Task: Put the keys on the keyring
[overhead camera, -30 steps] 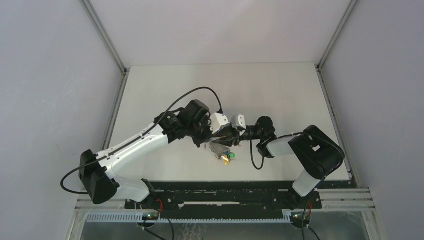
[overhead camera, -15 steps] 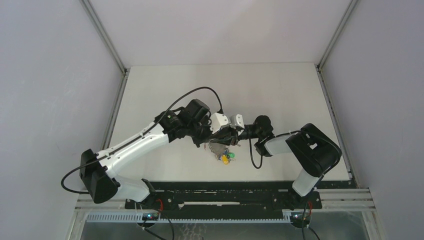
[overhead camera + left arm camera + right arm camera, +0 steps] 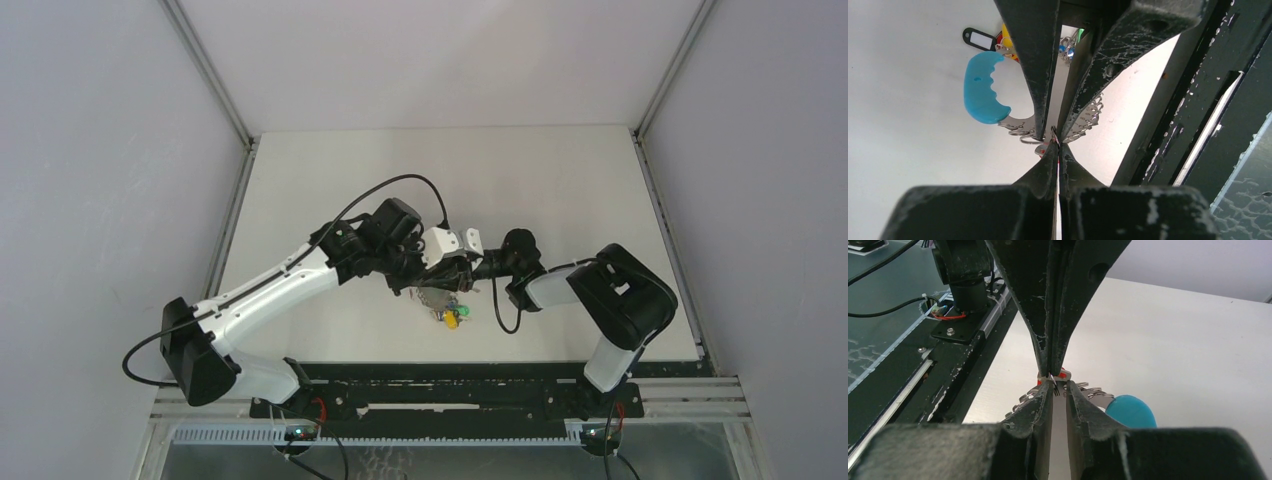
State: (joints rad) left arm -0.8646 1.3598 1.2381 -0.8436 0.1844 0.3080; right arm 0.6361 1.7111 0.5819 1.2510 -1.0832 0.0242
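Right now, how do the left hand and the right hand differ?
The left hand has fingers pressed tight together; the right hand shows a narrow slit between them. The left hand reaches in from the left of the top view, the right hand from the right. Both meet tip to tip at the keyring.

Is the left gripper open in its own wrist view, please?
No, the left gripper has its fingers pressed together at the tips, with no gap showing between them.
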